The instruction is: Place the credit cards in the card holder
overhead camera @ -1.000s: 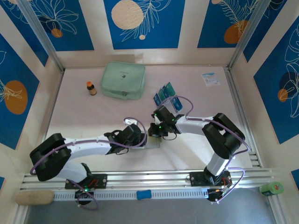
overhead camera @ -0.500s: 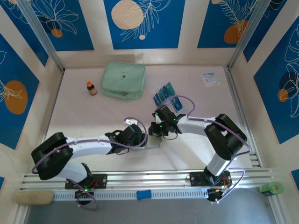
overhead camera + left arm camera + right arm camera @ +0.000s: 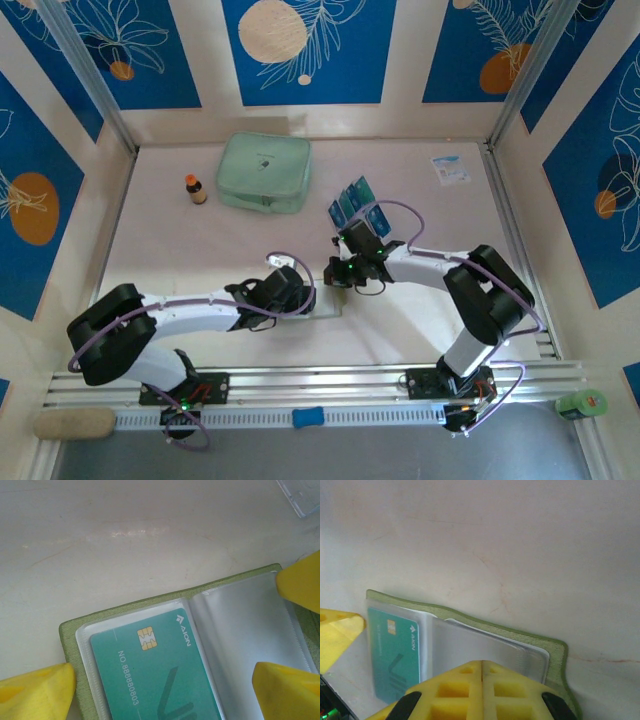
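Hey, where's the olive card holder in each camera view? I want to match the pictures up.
Top external: card holder just below the picture's centre, largely covered by the arms.
Left wrist: card holder across the lower half, lying open.
Right wrist: card holder across the lower middle, open.
Shared landmark: the teal card in its left-hand sleeve, in both wrist views.

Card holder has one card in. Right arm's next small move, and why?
Probably lift the right gripper toward the loose cards and open it: it holds nothing, one teal card sits in the card holder, and the next sleeve is empty.
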Controlling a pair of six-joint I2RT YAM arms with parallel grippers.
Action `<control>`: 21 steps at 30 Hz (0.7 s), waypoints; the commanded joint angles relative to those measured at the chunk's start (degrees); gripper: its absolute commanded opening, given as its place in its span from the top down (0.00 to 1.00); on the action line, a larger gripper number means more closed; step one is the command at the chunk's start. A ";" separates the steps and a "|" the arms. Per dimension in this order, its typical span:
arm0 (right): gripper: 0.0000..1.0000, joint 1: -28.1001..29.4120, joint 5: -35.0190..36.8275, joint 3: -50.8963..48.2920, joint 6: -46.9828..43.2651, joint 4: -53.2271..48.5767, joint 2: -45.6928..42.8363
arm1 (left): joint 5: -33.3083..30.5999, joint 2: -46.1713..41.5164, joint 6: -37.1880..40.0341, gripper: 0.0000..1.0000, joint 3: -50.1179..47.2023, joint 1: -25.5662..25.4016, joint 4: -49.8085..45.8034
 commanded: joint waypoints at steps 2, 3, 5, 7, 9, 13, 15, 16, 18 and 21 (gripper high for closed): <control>1.00 0.12 -0.92 0.37 -0.97 -0.06 2.47 | -0.71 0.02 0.09 0.09 -0.16 -0.62 0.53; 1.00 0.30 -0.99 0.31 -0.88 0.10 2.94 | -0.69 0.07 0.13 0.09 -0.19 -0.62 0.53; 1.00 0.77 -1.28 0.29 -0.55 0.62 3.80 | -0.66 0.11 0.13 0.09 -0.16 -0.62 0.57; 1.00 1.30 -1.45 0.37 -0.14 1.07 4.35 | -0.66 0.19 0.22 0.09 -0.09 -0.62 0.66; 1.00 1.85 -1.67 0.37 0.34 1.45 4.54 | -0.58 0.28 0.22 0.09 -0.01 -0.62 0.72; 1.00 2.45 -1.79 0.33 1.14 2.04 4.31 | -0.55 0.53 0.25 0.09 0.02 -0.69 1.12; 1.00 2.54 -1.89 0.29 1.49 2.26 4.22 | -0.37 0.72 0.23 0.09 -0.01 -0.62 1.32; 1.00 2.54 -1.96 0.17 1.58 2.38 4.22 | -0.26 0.85 0.29 0.09 -0.06 -0.63 1.45; 1.00 2.54 -2.14 0.03 1.91 2.67 4.22 | -0.19 1.15 0.30 0.09 -0.03 -0.66 1.72; 1.00 2.54 -2.33 -0.24 2.35 3.09 4.20 | 0.00 1.59 0.31 0.08 -0.13 -0.62 1.94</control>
